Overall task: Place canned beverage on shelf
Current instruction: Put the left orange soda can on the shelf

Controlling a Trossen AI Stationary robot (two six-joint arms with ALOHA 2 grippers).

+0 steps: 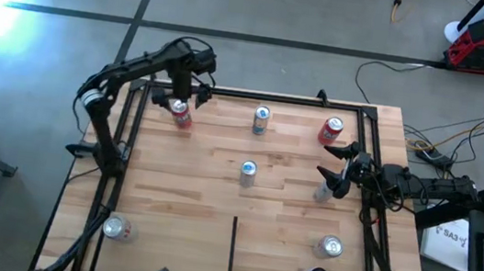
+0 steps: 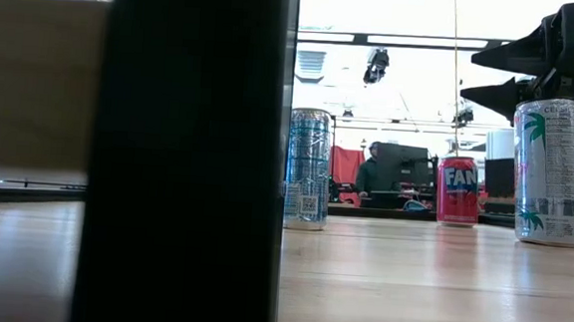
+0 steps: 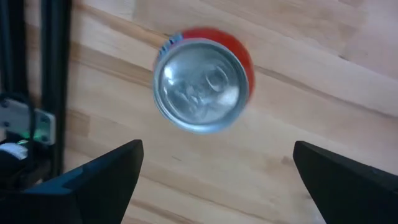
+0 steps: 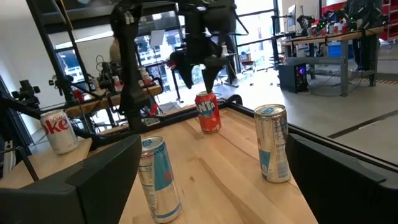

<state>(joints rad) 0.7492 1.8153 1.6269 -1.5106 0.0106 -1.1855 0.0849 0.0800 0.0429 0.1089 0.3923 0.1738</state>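
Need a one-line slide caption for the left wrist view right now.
Open left gripper poised directly above an upright red aluminium can on the light butcher-block wooden table.

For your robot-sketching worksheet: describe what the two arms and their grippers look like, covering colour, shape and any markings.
Both arms are dark, nearly black, built of slim jointed segments. The left arm has a pale silvery band near one joint. The left gripper and right gripper each end in two black, wedge-shaped tapering fingers. No lettering is readable on them.

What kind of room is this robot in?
Probably a robotics lab or workshop. Beyond the wooden table and its drink cans are workbenches with computers, cables on a concrete floor, and a seated person.
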